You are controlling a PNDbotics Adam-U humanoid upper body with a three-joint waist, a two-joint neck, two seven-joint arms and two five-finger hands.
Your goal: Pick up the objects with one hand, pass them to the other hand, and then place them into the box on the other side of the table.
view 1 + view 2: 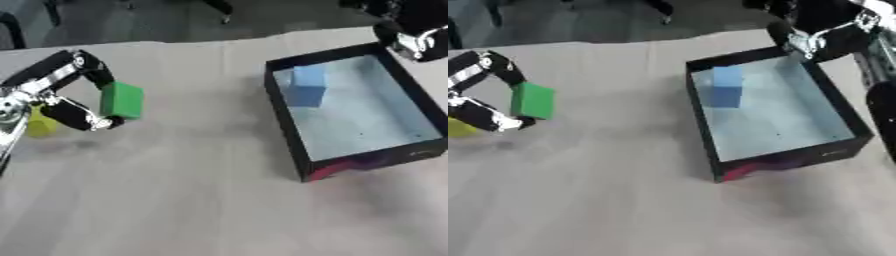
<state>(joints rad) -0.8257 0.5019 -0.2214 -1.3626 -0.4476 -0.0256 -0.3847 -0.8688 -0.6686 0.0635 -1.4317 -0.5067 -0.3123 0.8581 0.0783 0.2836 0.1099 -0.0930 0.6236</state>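
We have the green block [122,100] up off the table [192,190] on the left side, pinched between the curled fingers and thumb of our left hand [61,95], one finger over its far edge and another under its near edge. The risk we see is right there: the block is held only by its edges, standing on end, so any twist of the wrist as we swing it toward the middle could let it pivot or slip out and drop to the cloth short of the handover. The second worry is the pass itself. Our right hand [820,35] sits well apart, up at the far right just beyond the far corner of the black box [284,107], and we cannot tell whether its fingers are open or closed, so if it isn't ready when the block arrives, the two hands could fumble it between them. The box wall stands between the hands' paths too, and a low swing could clip its near-left rim. Inside the box a blue block [307,86] already rests against the far-left corner, leaving open floor to the right of it. Just behind our left hand, at the left edge, a yellow object [39,125] lies on the table, close enough that a careless retreat could knock it.
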